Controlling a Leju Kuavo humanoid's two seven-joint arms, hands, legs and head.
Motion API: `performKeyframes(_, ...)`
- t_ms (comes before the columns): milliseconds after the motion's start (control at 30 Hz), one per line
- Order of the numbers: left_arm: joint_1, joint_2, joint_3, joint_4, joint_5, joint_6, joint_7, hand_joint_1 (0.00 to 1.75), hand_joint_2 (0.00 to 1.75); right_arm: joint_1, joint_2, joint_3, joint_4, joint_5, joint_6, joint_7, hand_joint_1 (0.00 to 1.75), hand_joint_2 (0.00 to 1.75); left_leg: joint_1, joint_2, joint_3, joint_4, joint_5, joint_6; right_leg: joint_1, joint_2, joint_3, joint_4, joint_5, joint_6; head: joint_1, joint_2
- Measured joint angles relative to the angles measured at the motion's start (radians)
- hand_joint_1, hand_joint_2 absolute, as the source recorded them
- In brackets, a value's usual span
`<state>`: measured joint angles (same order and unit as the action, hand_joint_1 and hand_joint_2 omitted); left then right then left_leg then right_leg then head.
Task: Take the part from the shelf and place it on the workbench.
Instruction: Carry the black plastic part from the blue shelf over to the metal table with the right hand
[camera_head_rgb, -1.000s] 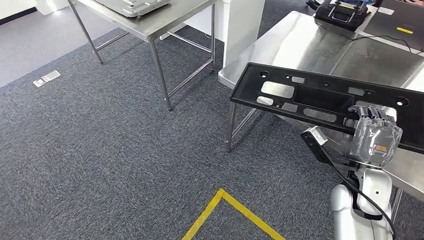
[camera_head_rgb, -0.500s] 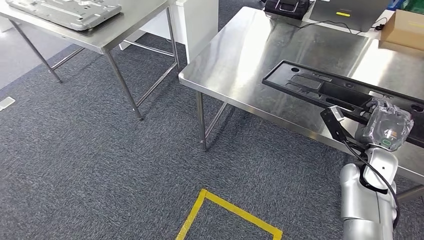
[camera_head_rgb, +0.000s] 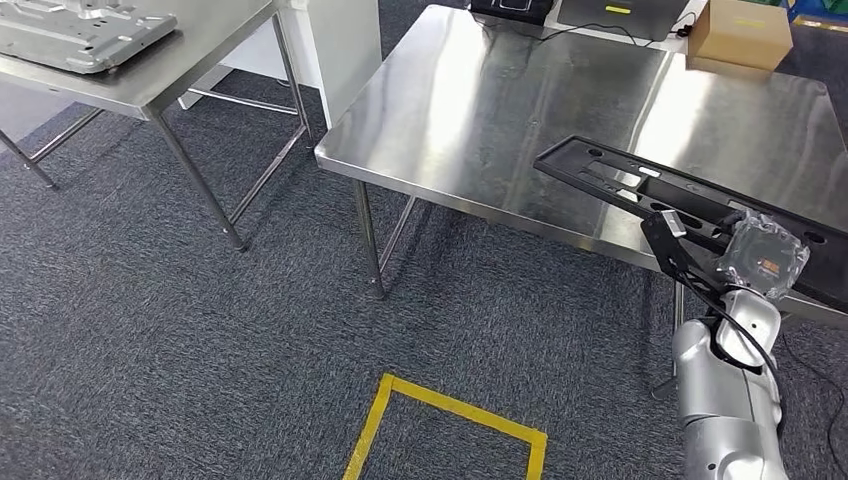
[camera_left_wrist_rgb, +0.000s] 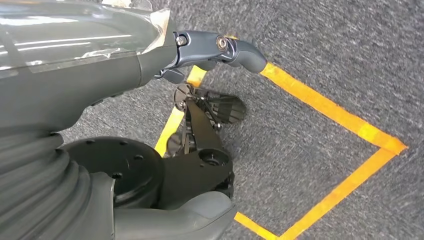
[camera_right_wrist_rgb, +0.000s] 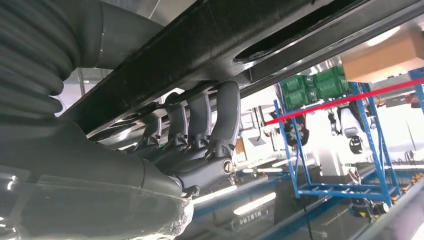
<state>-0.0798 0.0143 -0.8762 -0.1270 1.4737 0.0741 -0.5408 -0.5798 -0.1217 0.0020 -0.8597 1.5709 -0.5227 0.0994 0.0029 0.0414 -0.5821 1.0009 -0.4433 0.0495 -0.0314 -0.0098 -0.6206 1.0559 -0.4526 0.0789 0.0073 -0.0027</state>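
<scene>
At the frame's right, the right hand grasps a long, flat black plastic part, fingers curled around its edge. It hangs over the shiny steel tabletop. The left hand holds nothing, fingers loosely apart.

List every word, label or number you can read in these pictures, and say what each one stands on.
None can be read.
The orange sticker on the right hand, which holds the black part: too small.
The yellow label on the dark device behind the workbench: too small.
</scene>
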Motion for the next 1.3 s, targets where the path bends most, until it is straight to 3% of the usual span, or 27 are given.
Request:
performKeyframes(67,-0.002,0.004,0.000,0.000,0.002,-0.008,0.002,0.00,1.75,-0.008,0.002,0.007,0.030,0.000,-0.013,0.002,1.75,1.75,-0.005,0.003,-0.003,0.007,-0.005,-0.004,-0.003,-0.005,0.034,-0.059,0.016,-0.008,-0.002,0.000)
performKeyframes(133,-0.002,0.008,-0.003,0.000,0.003,-0.014,0.002,0.00,1.75,-0.012,0.006,0.015,0.054,0.000,-0.018,0.003,1.75,1.75,-0.006,0.002,-0.006,0.010,-0.005,0.009,-0.008,-0.001,0.034,-0.059,0.021,-0.015,-0.004,0.000)
performKeyframes(200,-0.002,0.012,-0.008,0.000,0.003,-0.019,0.001,0.00,1.75,-0.019,0.010,0.021,0.072,0.000,-0.018,0.004,1.75,1.75,-0.006,0.000,-0.006,0.009,-0.003,0.015,-0.013,-0.001,0.033,-0.062,0.024,-0.012,-0.006,0.000)
performKeyframes(233,-0.002,0.015,-0.011,0.000,0.002,-0.022,0.000,0.00,1.75,-0.023,0.012,0.024,0.080,0.000,-0.019,0.004,1.75,1.75,-0.008,0.000,-0.002,0.001,-0.001,0.015,-0.017,-0.001,0.036,-0.068,0.027,-0.010,-0.007,0.000)
performKeyframes(300,-0.003,0.016,-0.017,0.000,0.001,-0.027,0.000,0.00,1.75,-0.029,0.015,0.027,0.092,0.000,-0.022,0.004,1.75,1.75,-0.004,0.002,0.036,-0.063,0.025,0.022,-0.011,-0.001,0.042,-0.076,0.029,-0.011,-0.011,0.000)
performKeyframes(333,-0.004,0.016,-0.020,0.000,0.001,-0.029,0.000,0.00,1.75,-0.032,0.016,0.030,0.098,0.000,-0.024,0.004,1.75,1.75,0.000,0.004,0.058,-0.099,0.042,0.027,-0.007,0.001,0.037,-0.064,0.022,-0.014,-0.011,0.000)
performKeyframes(400,-0.006,0.015,-0.023,0.000,0.000,-0.031,0.000,0.00,1.75,-0.041,0.013,0.035,0.113,0.000,-0.030,0.004,1.75,1.75,0.010,0.007,0.081,-0.137,0.061,0.026,-0.005,0.007,-0.007,0.022,-0.014,-0.019,-0.011,0.000)
performKeyframes(467,-0.007,0.011,-0.024,0.000,0.000,-0.032,0.002,0.00,1.75,-0.045,0.009,0.039,0.127,0.000,-0.034,0.004,1.75,1.75,0.021,0.008,0.081,-0.137,0.061,0.011,-0.012,0.010,-0.065,0.129,-0.047,-0.011,-0.010,0.000)
performKeyframes(500,-0.006,0.009,-0.025,0.000,0.000,-0.033,0.003,0.00,1.75,-0.044,0.008,0.040,0.135,0.000,-0.035,0.007,1.75,1.75,0.029,0.007,0.079,-0.132,0.057,0.000,-0.019,0.009,-0.077,0.145,-0.044,0.001,-0.010,0.000)
performKeyframes(533,-0.005,0.006,-0.025,0.000,0.000,-0.033,0.004,0.00,1.75,-0.044,0.008,0.042,0.141,0.000,-0.035,0.010,1.75,1.75,0.039,0.006,0.076,-0.123,0.051,-0.014,-0.028,0.008,-0.070,0.124,-0.027,0.017,-0.010,0.000)
performKeyframes(600,-0.005,0.006,-0.025,0.000,0.000,-0.032,0.006,0.00,1.75,-0.045,0.008,0.047,0.153,0.000,-0.037,0.015,1.75,1.75,0.059,0.006,0.063,-0.084,0.029,-0.050,-0.044,0.002,-0.019,0.013,0.023,0.056,-0.009,0.000)
performKeyframes(633,-0.006,0.009,-0.025,0.001,0.000,-0.031,0.007,0.00,1.75,-0.048,0.008,0.050,0.158,0.000,-0.039,0.015,1.75,1.75,0.065,0.007,0.053,-0.057,0.014,-0.068,-0.048,0.001,-0.002,-0.023,0.033,0.062,-0.003,0.000)
performKeyframes(667,-0.006,0.013,-0.026,0.001,0.001,-0.031,0.007,0.00,1.75,-0.049,0.009,0.052,0.162,0.000,-0.041,0.016,1.75,1.75,0.066,0.008,0.041,-0.034,0.000,-0.084,-0.050,0.001,0.004,-0.034,0.032,0.055,0.000,0.000)
performKeyframes(733,-0.006,0.017,-0.027,0.001,0.002,-0.031,0.008,0.00,1.75,-0.049,0.009,0.056,0.170,0.000,-0.045,0.019,1.75,1.75,0.066,0.010,0.028,-0.009,-0.018,-0.103,-0.049,0.008,-0.011,-0.004,0.014,0.021,-0.003,0.000)
performKeyframes(767,-0.006,0.017,-0.027,0.001,0.002,-0.031,0.008,0.00,1.75,-0.048,0.008,0.057,0.172,0.000,-0.045,0.021,1.75,1.75,0.065,0.011,0.027,-0.008,-0.021,-0.107,-0.048,0.010,-0.017,0.009,0.010,0.008,-0.010,0.000)
performKeyframes(833,-0.007,0.016,-0.031,0.000,0.003,-0.031,0.009,0.00,1.75,-0.047,0.008,0.059,0.174,0.000,-0.046,0.023,1.75,1.75,0.066,-0.002,0.012,0.031,-0.052,-0.107,-0.041,0.016,-0.023,0.016,0.006,-0.005,-0.022,0.000)
performKeyframes(900,-0.008,0.016,-0.035,0.000,0.003,-0.031,0.009,0.00,1.75,-0.050,0.008,0.062,0.174,0.000,-0.047,0.023,1.75,1.75,0.060,-0.018,-0.036,0.128,-0.106,-0.096,-0.030,0.020,-0.022,0.016,0.005,-0.013,-0.029,0.000)
performKeyframes(967,-0.006,0.016,-0.040,0.000,0.002,-0.032,0.010,0.00,1.75,-0.051,0.008,0.064,0.174,0.000,-0.047,0.023,1.75,1.75,0.045,-0.024,-0.112,0.262,-0.152,-0.079,-0.016,0.023,-0.022,0.014,0.004,-0.015,-0.030,0.000)
performKeyframes(1000,-0.005,0.016,-0.042,0.000,0.002,-0.032,0.011,0.00,1.75,-0.051,0.007,0.065,0.174,0.000,-0.047,0.023,1.75,1.75,0.035,-0.026,-0.146,0.313,-0.161,-0.064,-0.005,0.027,-0.022,0.014,0.003,-0.016,-0.030,0.000)
performKeyframes(1033,-0.004,0.016,-0.044,0.000,0.001,-0.033,0.011,0.00,1.75,-0.051,0.007,0.065,0.175,0.000,-0.047,0.023,1.75,1.75,0.021,-0.029,-0.163,0.325,-0.150,-0.043,0.007,0.030,-0.021,0.014,0.003,-0.018,-0.030,0.000)
performKeyframes(1100,-0.004,0.016,-0.046,0.000,0.001,-0.033,0.012,0.00,1.75,-0.050,0.008,0.066,0.175,0.000,-0.048,0.023,1.75,1.75,-0.015,-0.040,-0.140,0.239,-0.086,0.018,0.032,0.039,-0.020,0.009,0.004,-0.027,-0.031,0.000)
performKeyframes(1133,-0.004,0.022,-0.047,0.001,0.001,-0.032,0.012,0.00,1.75,-0.048,0.009,0.067,0.175,0.000,-0.049,0.023,1.75,1.75,-0.038,-0.051,-0.112,0.171,-0.052,0.062,0.036,0.042,-0.018,0.006,0.006,-0.033,-0.029,0.000)
performKeyframes(1167,-0.003,0.027,-0.047,0.002,0.001,-0.033,0.012,0.00,1.75,-0.046,0.011,0.068,0.175,0.000,-0.050,0.023,1.75,1.75,-0.055,-0.051,-0.086,0.116,-0.028,0.099,0.044,0.043,-0.016,0.002,0.007,-0.038,-0.022,0.000)
performKeyframes(1200,-0.003,0.032,-0.049,0.004,0.000,-0.033,0.012,0.00,1.75,-0.043,0.010,0.068,0.176,0.000,-0.051,0.023,1.75,1.75,-0.069,-0.049,-0.066,0.077,-0.014,0.125,0.042,0.043,-0.012,-0.002,0.007,-0.041,-0.015,0.000)
performKeyframes(1233,-0.003,0.037,-0.049,0.005,-0.001,-0.033,0.012,0.00,1.75,-0.040,0.010,0.069,0.177,0.000,-0.052,0.023,1.75,1.75,-0.078,-0.046,-0.052,0.054,-0.008,0.141,0.038,0.041,-0.008,-0.005,0.007,-0.042,-0.010,0.000)
performKeyframes(1300,-0.003,0.037,-0.051,0.006,-0.002,-0.031,0.012,0.00,1.75,-0.036,0.009,0.069,0.178,0.000,-0.055,0.023,1.75,1.75,-0.085,-0.037,-0.033,0.026,-0.001,0.140,0.031,0.043,0.003,-0.017,0.007,-0.039,-0.012,0.000)
